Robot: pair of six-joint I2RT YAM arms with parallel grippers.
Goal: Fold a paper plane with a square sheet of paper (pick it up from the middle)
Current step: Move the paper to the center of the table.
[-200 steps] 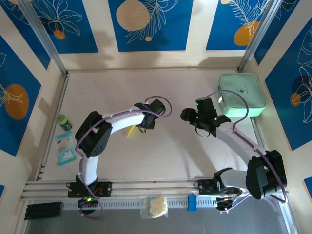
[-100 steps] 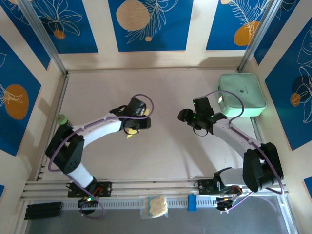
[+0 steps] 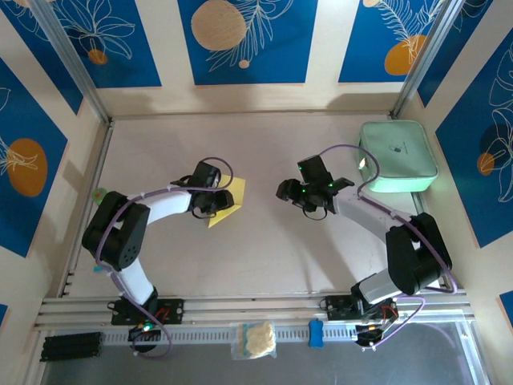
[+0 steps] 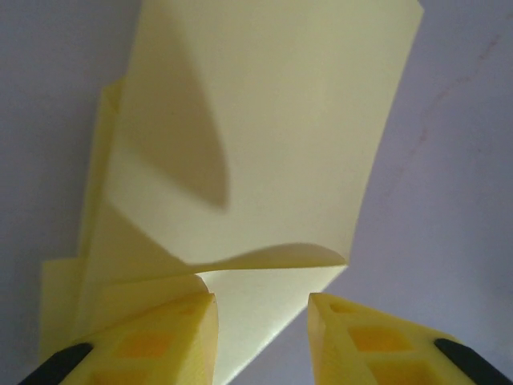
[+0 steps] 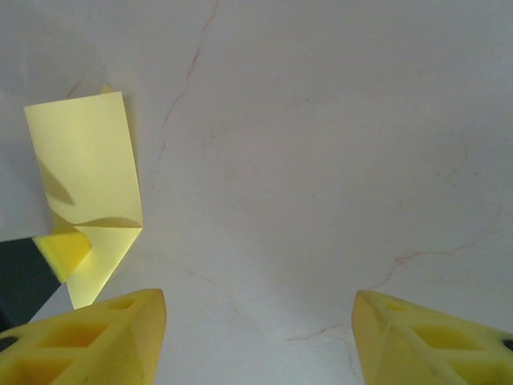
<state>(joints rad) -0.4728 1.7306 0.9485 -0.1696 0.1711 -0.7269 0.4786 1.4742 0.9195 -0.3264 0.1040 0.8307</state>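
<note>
Swung toward nine o'clock: left gripper (image 4: 261, 313) part-open astride thin yellow half-folded paper sheet (image 3: 230, 202) at table (image 3: 264, 257) centre. At three o'clock, right gripper (image 5: 258, 309) wide, empty. Risk: unpressed fold springing open.

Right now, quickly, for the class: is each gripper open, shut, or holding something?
Left gripper: open, jaws apart over the yellow paper, not pinching it.
Right gripper: open, holding nothing.

One yellow sheet (image 3: 230, 202), one green case (image 3: 397, 156), one bagged wad (image 3: 258, 338).
</note>
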